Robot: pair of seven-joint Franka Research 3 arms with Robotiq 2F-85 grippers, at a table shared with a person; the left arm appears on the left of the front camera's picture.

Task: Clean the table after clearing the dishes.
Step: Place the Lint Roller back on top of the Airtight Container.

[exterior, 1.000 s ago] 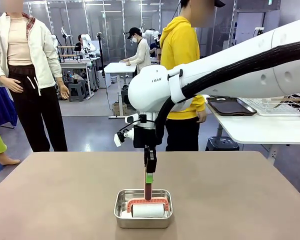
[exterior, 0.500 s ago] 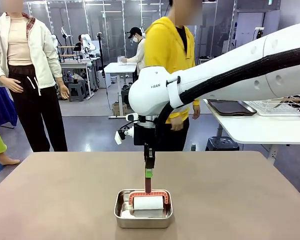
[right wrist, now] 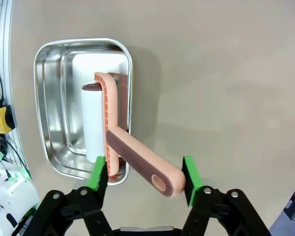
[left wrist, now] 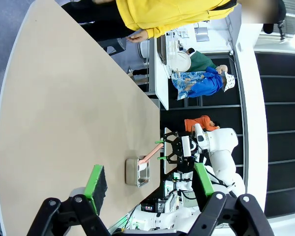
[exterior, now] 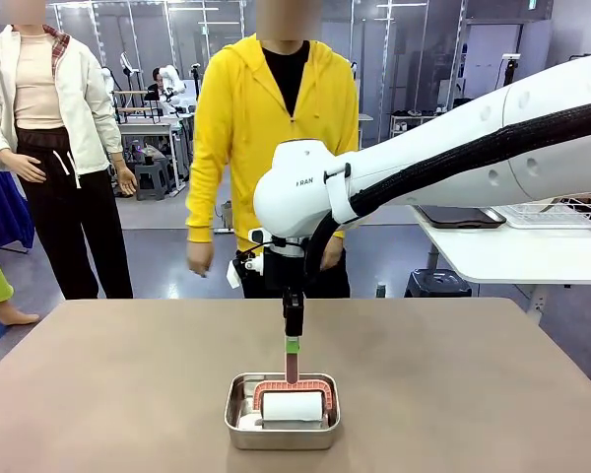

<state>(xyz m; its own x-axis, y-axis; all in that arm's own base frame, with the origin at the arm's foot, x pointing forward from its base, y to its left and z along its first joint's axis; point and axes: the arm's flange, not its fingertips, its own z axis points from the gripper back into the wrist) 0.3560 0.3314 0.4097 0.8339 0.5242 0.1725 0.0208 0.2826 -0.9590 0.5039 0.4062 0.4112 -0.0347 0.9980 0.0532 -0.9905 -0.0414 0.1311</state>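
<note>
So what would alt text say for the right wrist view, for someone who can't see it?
A pink-handled lint roller rests in a steel pan on the taupe table, its handle sticking out between the right gripper's open green-padded fingers, which stand apart from it.

Table [exterior: 98, 394] bare around steel pan [exterior: 238, 419] (roller inside).

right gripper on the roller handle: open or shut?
Open: the right gripper's green pads stand clear on both sides of the lint roller handle.
</note>
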